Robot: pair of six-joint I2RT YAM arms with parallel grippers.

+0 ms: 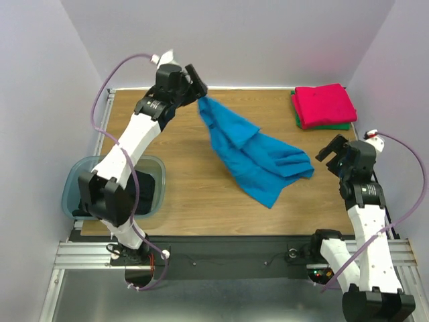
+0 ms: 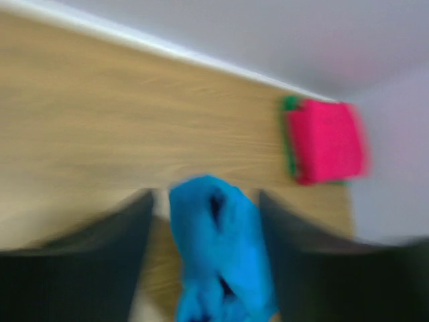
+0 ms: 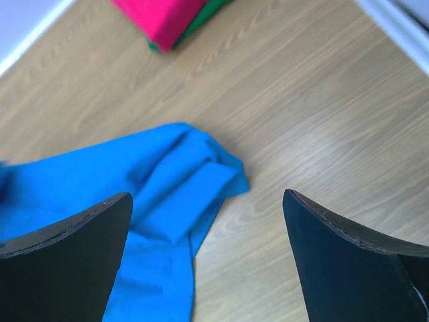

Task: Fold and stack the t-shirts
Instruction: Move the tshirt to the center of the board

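Top: blue t-shirt [image 1: 258, 164] lies crumpled on the tabletop [image 1: 181, 201], one corner raised at the left fingers [image 1: 196, 77]. Left wrist: blurred, fingers apart, blue cloth between them, gap on one side. Right wrist: right fingers [image 3: 67, 248] spread wide above the shirt's edge.

Blue shirt [image 1: 258, 161] sprawled centrally, stack [image 1: 324, 104] far-right corner

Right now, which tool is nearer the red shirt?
Right. The right tool is just on the near side of the red shirt; the left tool is far to its left, at the blue shirt.
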